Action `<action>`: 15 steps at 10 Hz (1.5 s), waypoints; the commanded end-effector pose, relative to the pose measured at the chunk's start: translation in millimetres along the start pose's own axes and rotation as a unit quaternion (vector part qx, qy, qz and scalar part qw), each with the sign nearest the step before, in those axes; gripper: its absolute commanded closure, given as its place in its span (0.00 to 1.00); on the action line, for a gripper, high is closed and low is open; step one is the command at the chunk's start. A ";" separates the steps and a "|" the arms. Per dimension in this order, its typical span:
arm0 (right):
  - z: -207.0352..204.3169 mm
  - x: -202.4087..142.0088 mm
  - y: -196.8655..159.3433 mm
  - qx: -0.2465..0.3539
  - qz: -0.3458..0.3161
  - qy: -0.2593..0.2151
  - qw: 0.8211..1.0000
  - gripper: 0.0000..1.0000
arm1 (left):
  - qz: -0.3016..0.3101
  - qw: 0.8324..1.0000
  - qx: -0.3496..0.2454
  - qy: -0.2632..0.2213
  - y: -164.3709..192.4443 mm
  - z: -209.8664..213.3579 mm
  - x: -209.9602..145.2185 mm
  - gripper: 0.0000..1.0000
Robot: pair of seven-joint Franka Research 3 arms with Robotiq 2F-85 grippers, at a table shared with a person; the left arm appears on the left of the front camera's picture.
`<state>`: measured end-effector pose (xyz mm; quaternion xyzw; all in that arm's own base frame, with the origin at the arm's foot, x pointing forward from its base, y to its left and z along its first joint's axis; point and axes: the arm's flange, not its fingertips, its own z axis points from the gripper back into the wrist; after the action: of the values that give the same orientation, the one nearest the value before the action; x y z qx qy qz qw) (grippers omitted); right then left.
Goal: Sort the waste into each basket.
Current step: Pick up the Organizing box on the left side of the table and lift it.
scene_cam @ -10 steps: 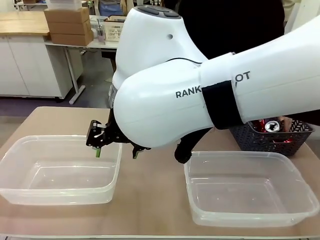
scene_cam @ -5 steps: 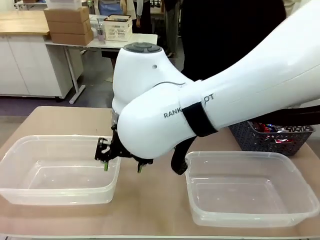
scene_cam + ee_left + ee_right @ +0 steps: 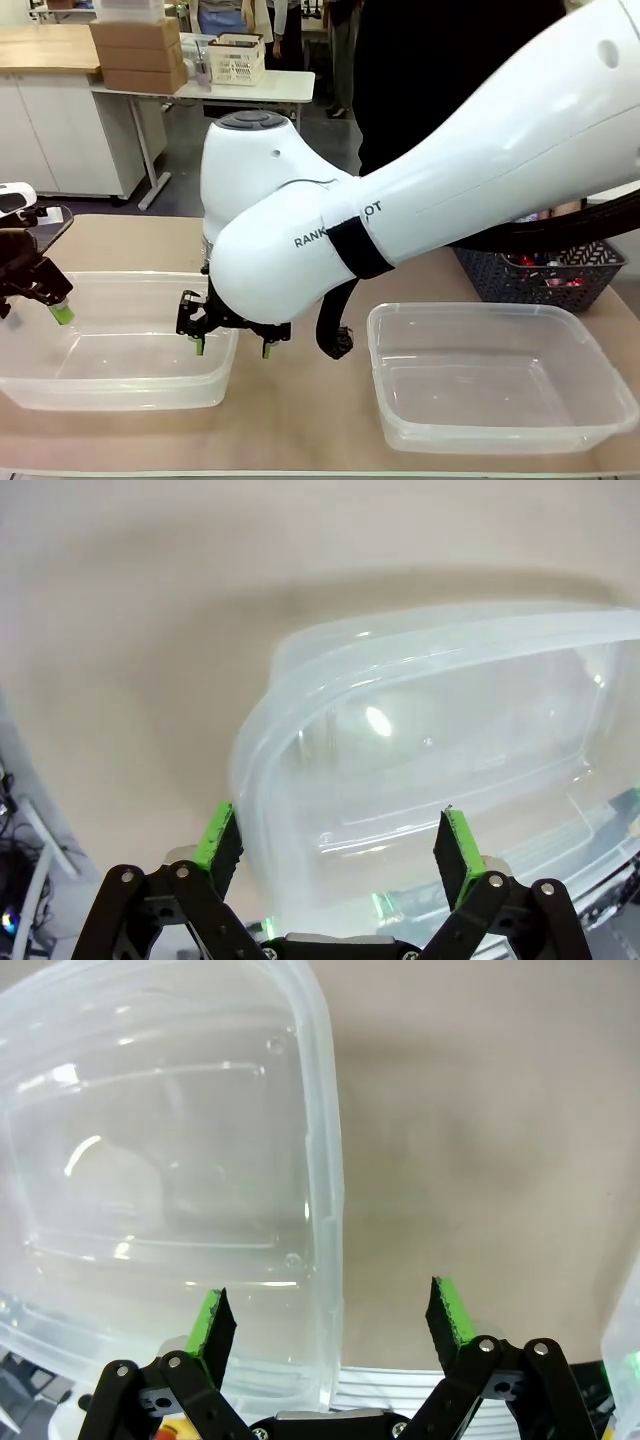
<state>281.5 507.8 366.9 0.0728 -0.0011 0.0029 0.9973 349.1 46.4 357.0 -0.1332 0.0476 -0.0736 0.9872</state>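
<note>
Red cans (image 3: 545,272) lie heaped in the grey basket (image 3: 540,280) at the far right of the counter (image 3: 300,390), behind the right tub (image 3: 500,378); no bottle can be made out from here. That pile sits well apart from both grippers. The right gripper (image 3: 232,340) hangs across the middle, over the right end of the left tub (image 3: 115,340), jaws spread and empty (its wrist view shows that tub's rim running between the two fingers, one pad over the tub's inside, the other over bare counter). The left gripper (image 3: 35,300) hovers over the left end of the same tub, also spread and holding nothing; its wrist view looks straight down on a rounded corner of the tub (image 3: 440,770).

Both tubs look empty, so by my reading sorting has yet to land anything. The cans lie to the robot's far right, on the right arm's own side, which makes that arm the natural one to fetch, though its gripper is now the whole width of the right tub away from them. Its big white elbow fills the centre of the front view and hides much of the far counter. The basket's woven wall and the tub's far rim stand between gripper and cans, so any approach would likely need to come from above. How the cans' long axes lie cannot be told.
</note>
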 end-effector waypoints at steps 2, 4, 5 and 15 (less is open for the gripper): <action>-1.5 -1.1 -1.7 0.000 -0.001 0.003 1.000 0.00 | 0.000 1.000 0.000 0.000 0.0 0.0 0.0 0.00; -0.3 0.2 0.2 0.000 -0.001 0.001 1.000 0.00 | 0.000 1.000 0.000 0.000 0.0 0.0 0.0 0.00; -2.6 4.4 2.7 -0.010 -0.016 0.002 1.000 0.00 | 0.002 1.000 0.004 0.009 0.7 -5.3 1.6 0.00; -4.2 21.8 15.7 -0.034 -0.023 0.013 0.999 0.94 | -0.045 0.998 0.034 0.025 -2.0 -7.7 -12.5 0.96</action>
<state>301.8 516.7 361.1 0.0535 0.0235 -0.0088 0.9983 348.6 44.6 353.6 -0.0994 0.0636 -0.1073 0.9872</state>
